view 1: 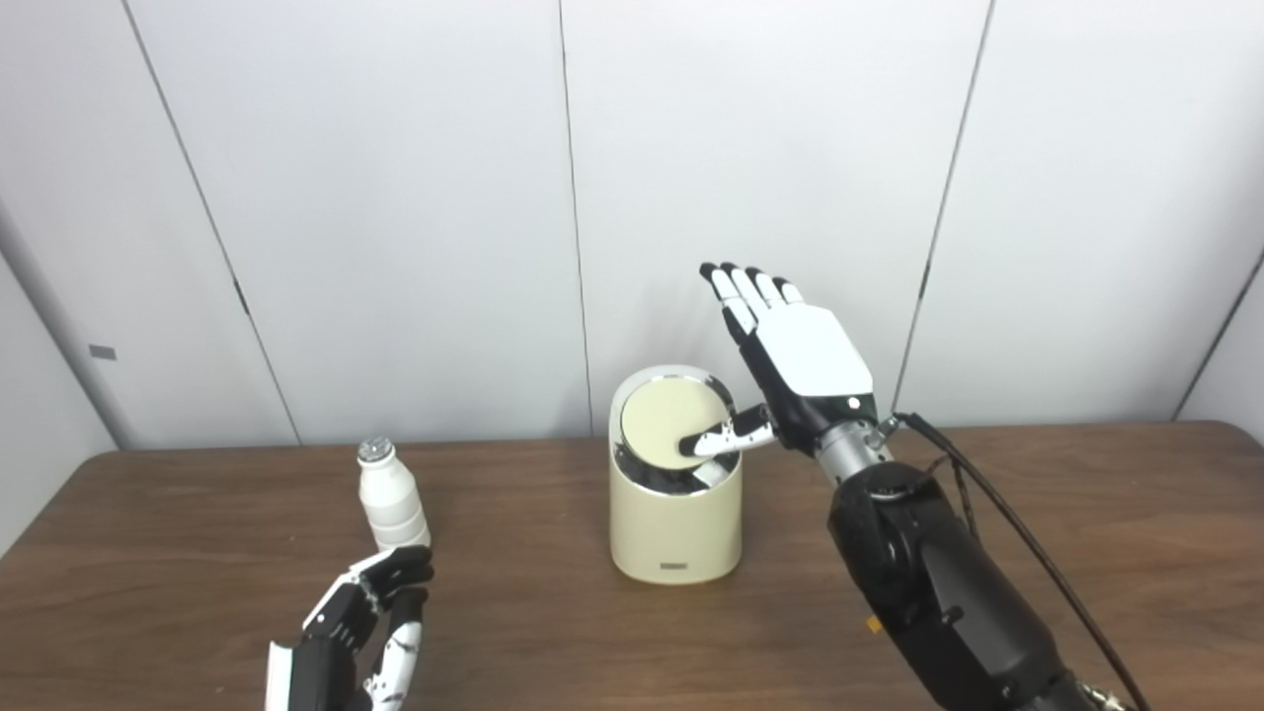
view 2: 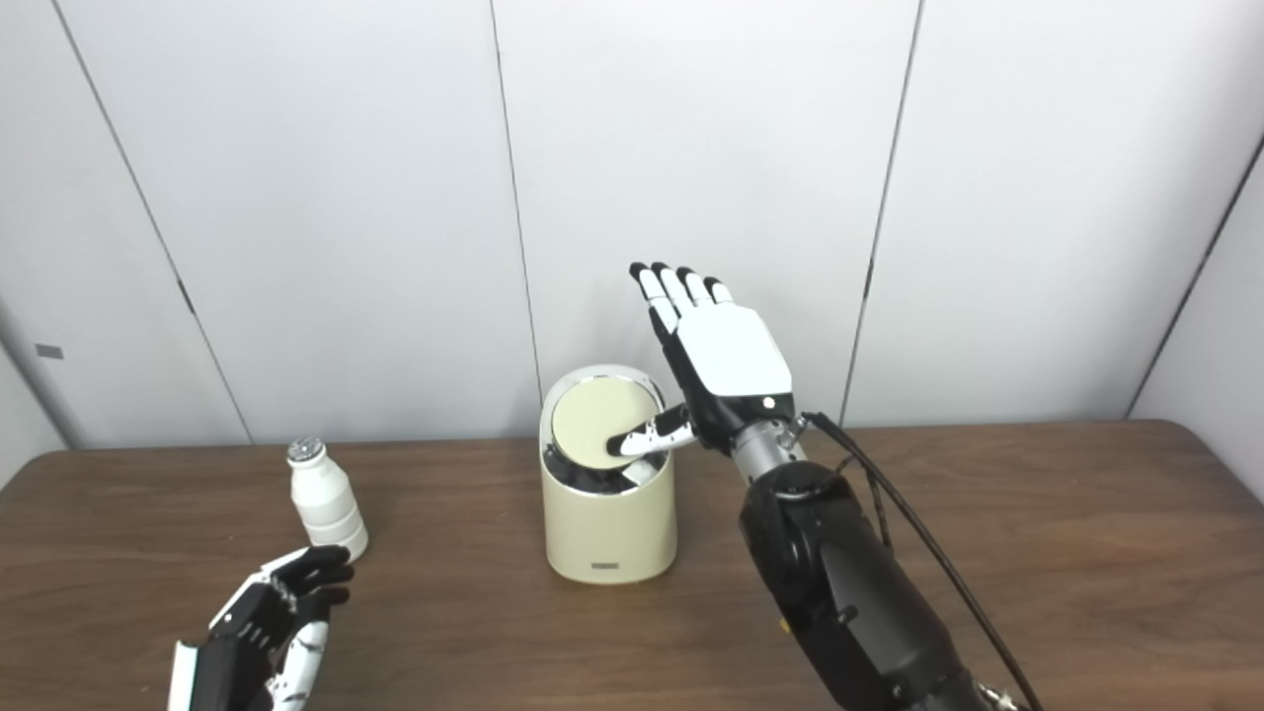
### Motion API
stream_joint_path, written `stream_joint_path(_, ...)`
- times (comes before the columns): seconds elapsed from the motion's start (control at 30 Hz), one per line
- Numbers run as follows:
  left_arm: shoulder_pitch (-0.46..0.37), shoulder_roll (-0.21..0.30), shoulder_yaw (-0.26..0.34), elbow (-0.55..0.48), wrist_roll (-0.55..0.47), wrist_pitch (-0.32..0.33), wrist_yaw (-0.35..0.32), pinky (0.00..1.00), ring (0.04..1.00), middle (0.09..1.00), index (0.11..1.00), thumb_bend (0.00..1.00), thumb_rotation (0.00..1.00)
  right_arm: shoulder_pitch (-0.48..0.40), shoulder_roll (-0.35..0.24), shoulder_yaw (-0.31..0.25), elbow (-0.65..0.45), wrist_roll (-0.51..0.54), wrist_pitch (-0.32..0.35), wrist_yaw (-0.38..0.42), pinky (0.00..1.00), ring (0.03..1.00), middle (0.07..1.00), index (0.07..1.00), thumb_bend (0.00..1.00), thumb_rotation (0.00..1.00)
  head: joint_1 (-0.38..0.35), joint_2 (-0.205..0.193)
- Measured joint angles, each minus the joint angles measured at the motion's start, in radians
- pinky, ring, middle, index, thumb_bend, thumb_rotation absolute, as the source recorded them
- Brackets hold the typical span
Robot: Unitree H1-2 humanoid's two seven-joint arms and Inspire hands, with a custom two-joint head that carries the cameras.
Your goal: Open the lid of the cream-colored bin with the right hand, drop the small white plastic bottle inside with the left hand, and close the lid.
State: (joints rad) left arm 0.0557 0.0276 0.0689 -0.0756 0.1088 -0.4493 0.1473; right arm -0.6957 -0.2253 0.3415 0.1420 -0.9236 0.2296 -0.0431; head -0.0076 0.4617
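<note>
The cream-colored bin stands on the brown table near its middle. Its round lid is shut, with a shiny rim showing around its edge. My right hand is raised just right of the bin, fingers straight and apart, and its thumb rests on the lid. The small white plastic bottle with a silver cap stands upright to the left of the bin. My left hand is open, low at the front left, just in front of the bottle and holding nothing.
White wall panels rise right behind the table's back edge. A black cable runs along my right forearm.
</note>
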Motion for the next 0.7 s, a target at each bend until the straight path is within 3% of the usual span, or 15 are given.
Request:
stream_joint_path(0.13, 0.0, 0.001, 0.001, 0.0, -0.002, 0.0, 0.0, 0.63, 0.687, 0.712, 0.683, 0.26, 0.43, 0.028, 0.005, -0.029, 0.003, 0.046, -0.003, 0.0, 1.0, 1.0, 1.0, 1.0, 0.83, 0.89, 0.002, -0.003)
stream_joint_path(0.2, 0.0, 0.001, 0.002, 0.0, -0.002, 0.0, -0.001, 0.63, 0.689, 0.713, 0.681, 0.26, 0.41, 0.046, 0.005, -0.031, 0.003, 0.055, -0.003, 0.0, 1.0, 1.0, 1.0, 1.0, 0.78, 0.98, 0.0, -0.006)
stream_joint_path(0.47, -0.001, 0.001, 0.003, 0.001, -0.005, 0.0, -0.003, 0.63, 0.684, 0.707, 0.68, 0.26, 0.42, 0.055, 0.008, -0.046, 0.001, 0.087, -0.003, -0.003, 1.0, 1.0, 1.0, 1.0, 0.75, 1.0, 0.0, -0.012)
stream_joint_path(0.7, -0.001, 0.002, 0.002, 0.001, -0.012, 0.0, -0.012, 0.63, 0.685, 0.706, 0.679, 0.26, 0.39, 0.076, 0.025, -0.1, -0.023, 0.186, -0.008, -0.004, 0.98, 1.0, 1.0, 1.0, 0.78, 1.0, 0.0, -0.011)
